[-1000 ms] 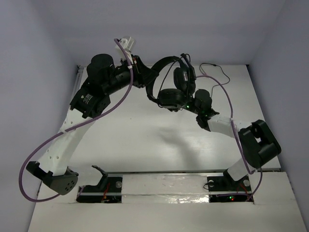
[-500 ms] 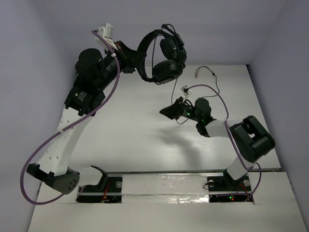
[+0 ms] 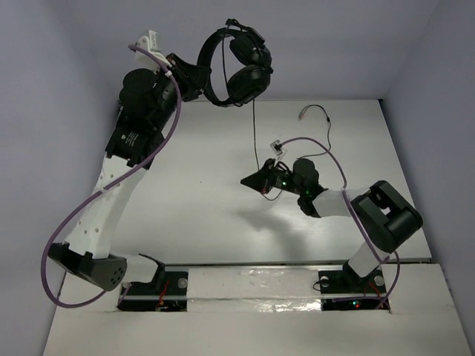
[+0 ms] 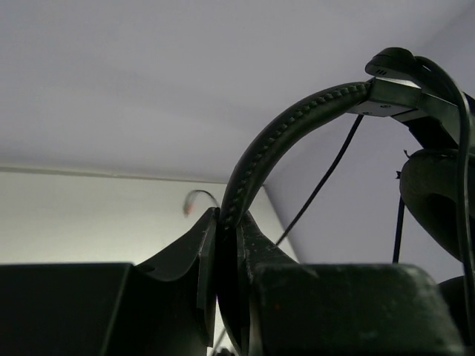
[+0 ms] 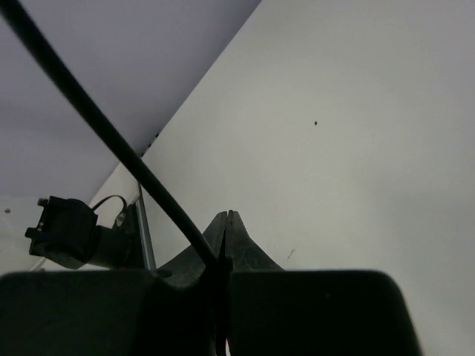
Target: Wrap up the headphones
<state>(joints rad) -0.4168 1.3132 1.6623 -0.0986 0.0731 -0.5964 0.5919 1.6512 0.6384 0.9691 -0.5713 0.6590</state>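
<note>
- Here, at the near edge of the desk (image 3: 200,215), the left arm's base (image 3: 157,283) and the right arm's base (image 3: 349,282) sit side by side on a white strip. A broad band of bare white surface lies just beyond them across the desk's width.
- Over the desk's middle, a little right of centre, the right end effector (image 3: 246,180) sits low. Its fingers are pressed together on the thin black cord (image 3: 254,133). In the right wrist view the cord (image 5: 111,133) slants down into the seam between the closed fingers.
- From that pinch the cord rises taut and nearly straight toward the desk's far edge.
- Toward the desk's far right corner a further length of cord lies in a loose curl. Its plug (image 3: 303,113) lies short of the far edge and well inside the right wall (image 3: 438,111).
- Above the desk's far edge, left of centre, the left end effector (image 3: 199,80) is raised high and clamped on the headband (image 4: 297,126) of the headphones (image 3: 241,70). They hang in the air before the back wall (image 3: 334,44), earcups turned toward the desk's centre and apart from the desk surface.
</note>
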